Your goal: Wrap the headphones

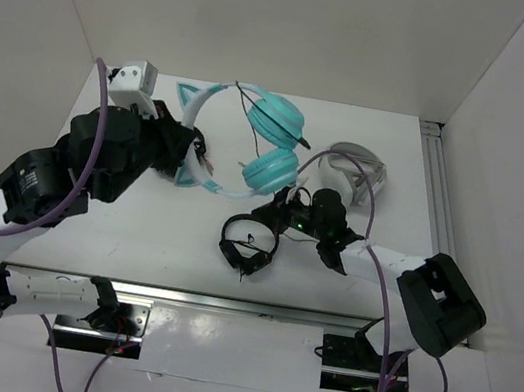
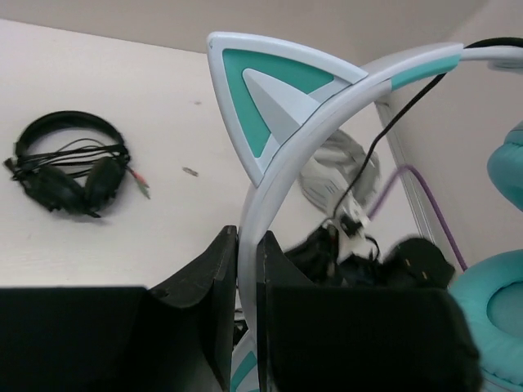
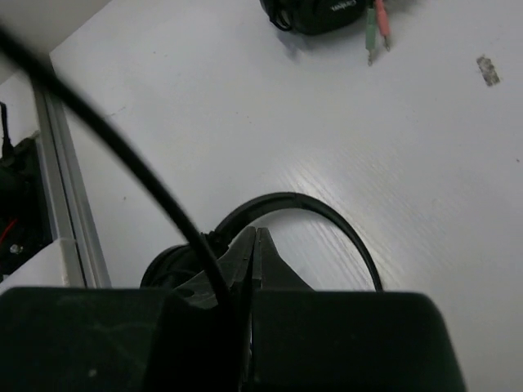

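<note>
The headphones have teal ear cups (image 1: 278, 118), a pale headband (image 2: 327, 106) and a pointed cat ear (image 2: 270, 90). They are held up above the table at the back centre. My left gripper (image 2: 247, 253) is shut on the headband just below the cat ear, and in the top view the left gripper (image 1: 194, 149) sits left of the cups. The thin black cable (image 3: 122, 155) runs down from the upper left into the closed jaws of my right gripper (image 3: 256, 237). From above, the right gripper (image 1: 280, 206) is just below the lower cup (image 1: 269, 169).
Small black headphones (image 1: 248, 244) with pink and green plugs lie on the table at the back left. Grey-white headphones (image 1: 353, 171) rest at the back right. A thin black band (image 3: 327, 216) lies under the right gripper. An aluminium rail (image 1: 441, 187) lines the right side.
</note>
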Motion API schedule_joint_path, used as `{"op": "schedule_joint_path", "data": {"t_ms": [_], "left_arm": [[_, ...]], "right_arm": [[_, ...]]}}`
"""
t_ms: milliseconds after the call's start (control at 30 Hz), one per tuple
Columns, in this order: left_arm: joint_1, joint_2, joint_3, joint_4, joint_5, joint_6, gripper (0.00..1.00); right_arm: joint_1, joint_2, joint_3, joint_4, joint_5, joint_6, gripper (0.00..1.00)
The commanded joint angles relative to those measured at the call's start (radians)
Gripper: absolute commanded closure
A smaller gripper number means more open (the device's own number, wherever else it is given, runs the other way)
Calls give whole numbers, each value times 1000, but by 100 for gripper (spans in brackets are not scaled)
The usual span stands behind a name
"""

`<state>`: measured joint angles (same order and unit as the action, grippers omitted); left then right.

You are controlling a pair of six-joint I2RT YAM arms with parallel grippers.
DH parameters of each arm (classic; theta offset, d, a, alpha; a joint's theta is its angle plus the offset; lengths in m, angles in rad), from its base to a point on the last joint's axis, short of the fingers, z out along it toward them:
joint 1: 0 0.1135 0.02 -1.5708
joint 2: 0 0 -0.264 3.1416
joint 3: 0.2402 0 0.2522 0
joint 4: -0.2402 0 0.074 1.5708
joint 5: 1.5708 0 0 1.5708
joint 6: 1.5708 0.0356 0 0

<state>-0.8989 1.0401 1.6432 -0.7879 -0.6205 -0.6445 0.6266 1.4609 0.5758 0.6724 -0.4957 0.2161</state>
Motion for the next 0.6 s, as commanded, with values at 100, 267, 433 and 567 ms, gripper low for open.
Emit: {"op": "schedule_joint_path", "data": {"t_ms": [100, 267, 433, 567], "left_arm": [[80, 99, 159, -63, -270, -202, 100], [190, 194, 168, -89, -257, -294, 100], [261, 283, 187, -151, -272, -359, 100], [296, 368, 169, -178, -353, -285, 100]], "right_arm": [[113, -262, -50, -196, 305, -18, 100], [271, -333, 24, -396, 493, -18, 100], [386, -320, 153, -613, 584, -50, 100], [516, -343, 255, -752, 742, -81, 100]]}}
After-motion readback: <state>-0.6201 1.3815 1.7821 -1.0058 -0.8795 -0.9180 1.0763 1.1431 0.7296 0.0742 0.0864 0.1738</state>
